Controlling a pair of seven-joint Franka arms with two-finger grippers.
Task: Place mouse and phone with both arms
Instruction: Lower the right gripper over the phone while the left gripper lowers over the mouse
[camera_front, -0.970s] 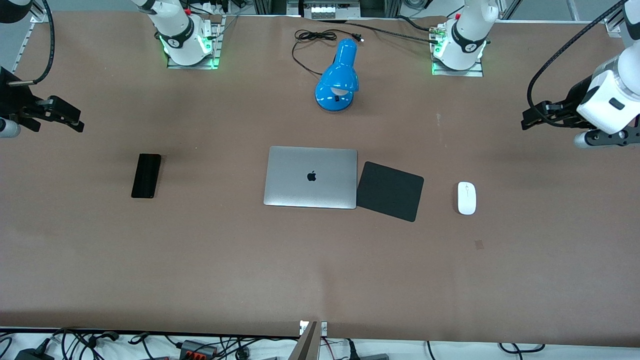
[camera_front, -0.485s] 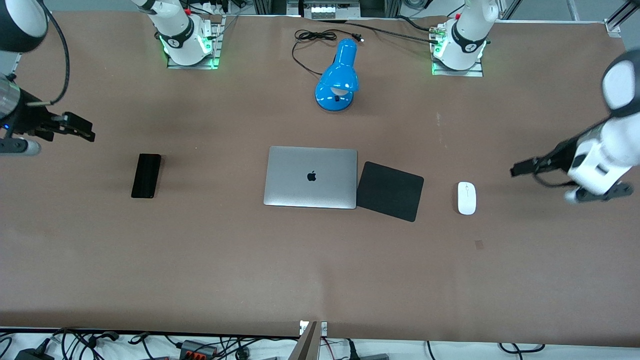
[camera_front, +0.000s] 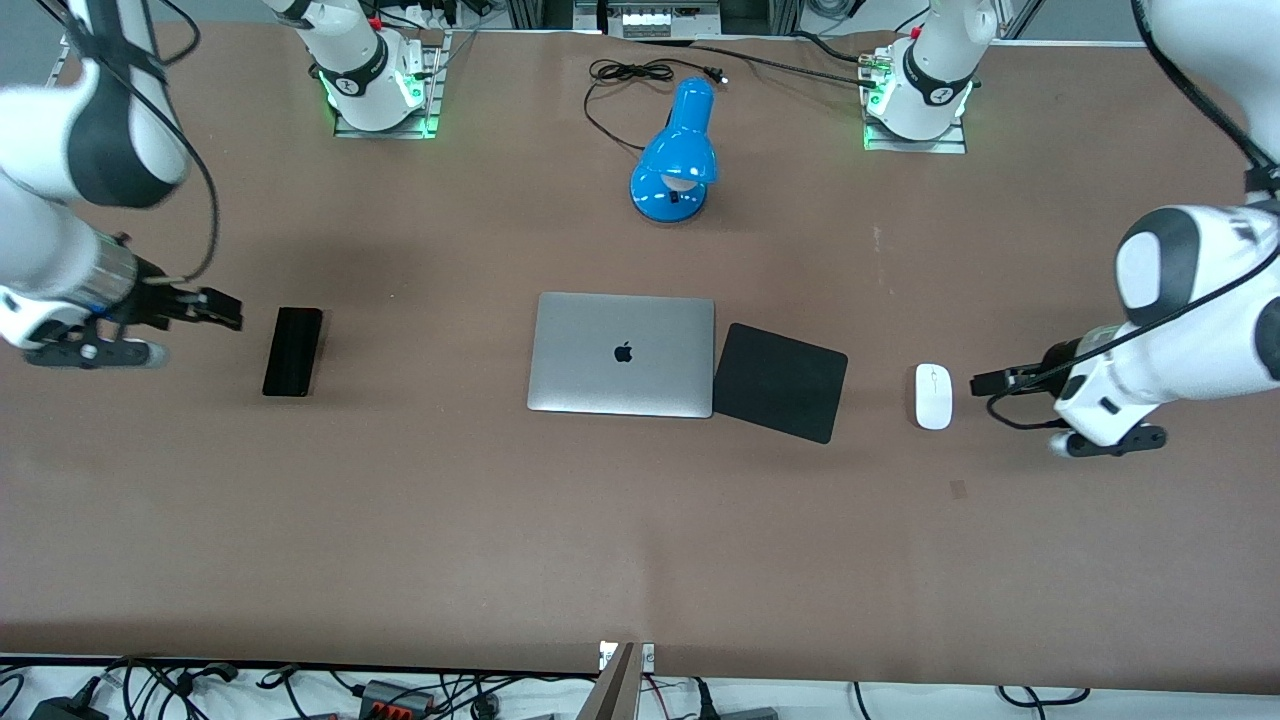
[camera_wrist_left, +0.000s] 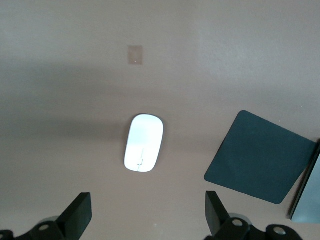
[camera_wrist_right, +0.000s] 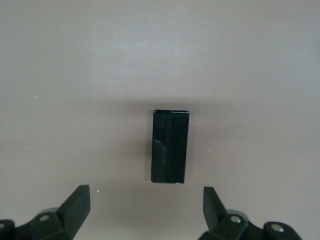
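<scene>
The white mouse (camera_front: 933, 396) lay flat on the brown counter (camera_front: 640, 540), at about 3 o'clock from the black mouse pad (camera_front: 780, 382) and the closed silver laptop (camera_front: 622, 354), and the left gripper (camera_front: 985, 382) hung just beside it with its jaws wide open and empty. The black phone (camera_front: 292, 351) lay at about 9 o'clock from the laptop, well apart from it. The right gripper (camera_front: 222, 318) was close by the phone, well above the counter, its jaws open too and holding nothing.
</scene>
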